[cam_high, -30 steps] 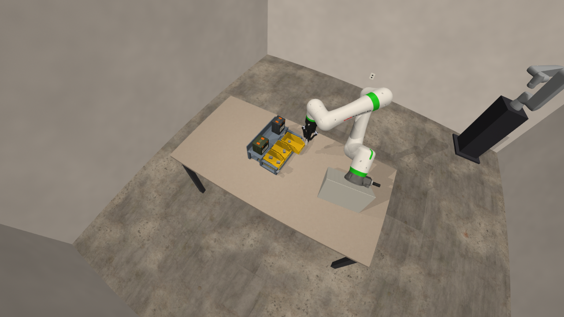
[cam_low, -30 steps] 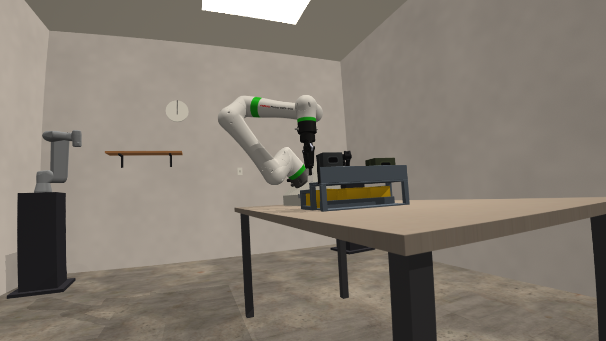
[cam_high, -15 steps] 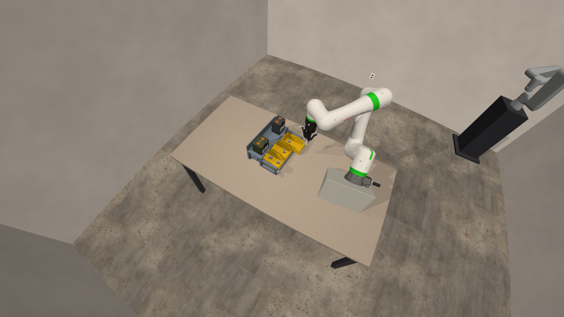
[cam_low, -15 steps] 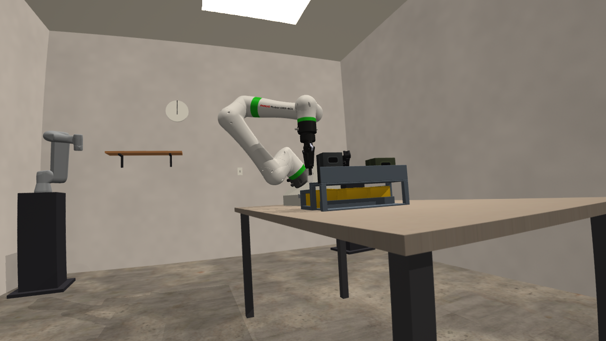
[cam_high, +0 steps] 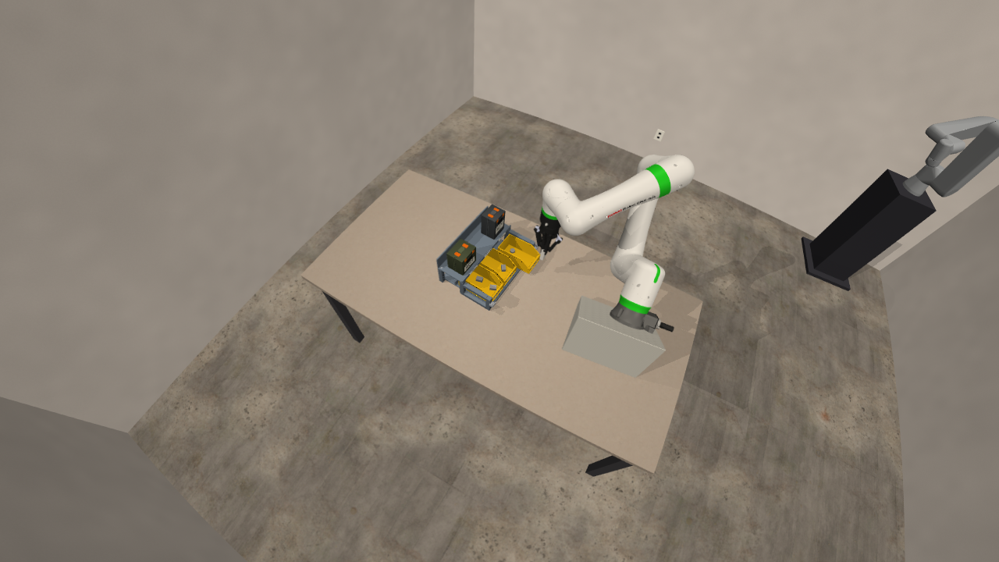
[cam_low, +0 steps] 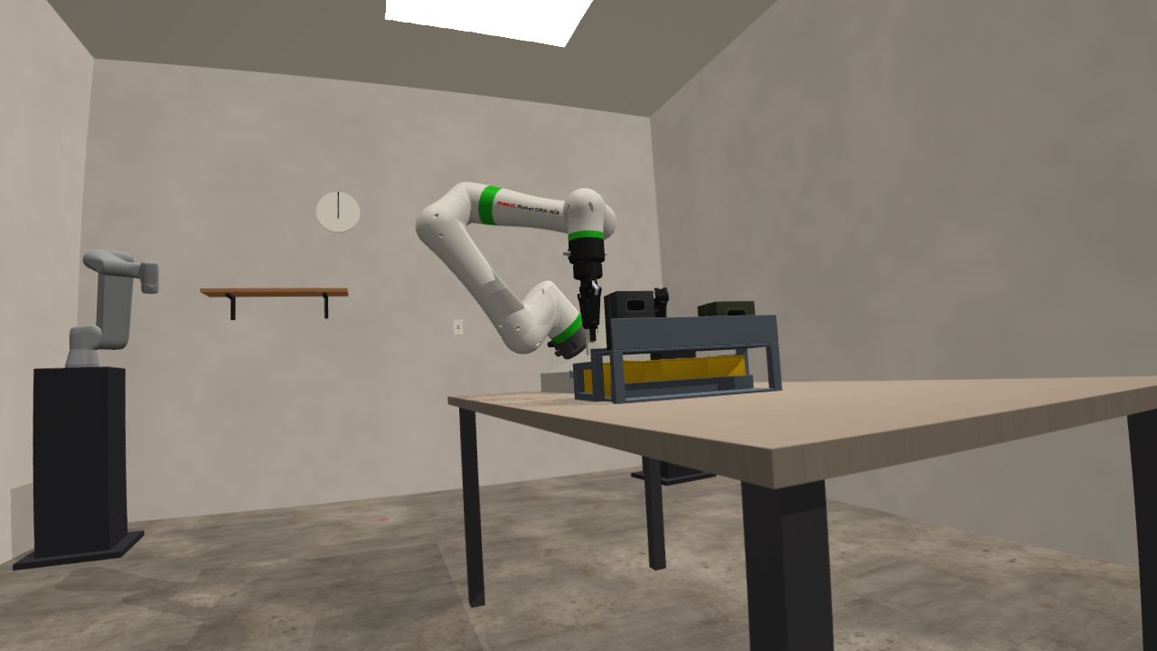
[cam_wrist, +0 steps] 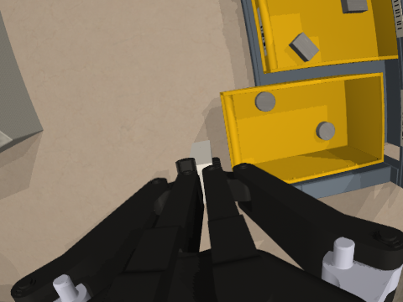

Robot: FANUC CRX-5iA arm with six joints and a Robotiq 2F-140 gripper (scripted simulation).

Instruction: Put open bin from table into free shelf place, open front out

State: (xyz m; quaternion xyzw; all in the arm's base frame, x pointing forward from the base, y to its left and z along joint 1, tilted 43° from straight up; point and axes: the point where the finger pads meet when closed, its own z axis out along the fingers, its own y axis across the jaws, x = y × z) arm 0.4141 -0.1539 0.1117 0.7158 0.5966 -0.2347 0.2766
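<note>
The yellow open bin (cam_wrist: 305, 129) holds two round grey parts and sits at the end place of the grey shelf (cam_high: 474, 258). Its open front sticks out farther than the fronts of the two neighbouring yellow bins (cam_wrist: 331, 28) and it is turned a little askew. It also shows in the overhead view (cam_high: 520, 253). My gripper (cam_wrist: 203, 155) is shut, fingertips together, with nothing of the bin between them. It hangs just in front of the bin's open front, near its corner, above the table. From the side my gripper (cam_low: 593, 327) stands at the shelf's front.
Two dark boxes (cam_high: 492, 221) (cam_high: 460, 257) stand on the shelf's upper board over the bins' rear ends. The arm's grey pedestal (cam_high: 613, 342) is on the table to the front right of the shelf. A second grey arm on a black column (cam_high: 865, 230) stands off the table.
</note>
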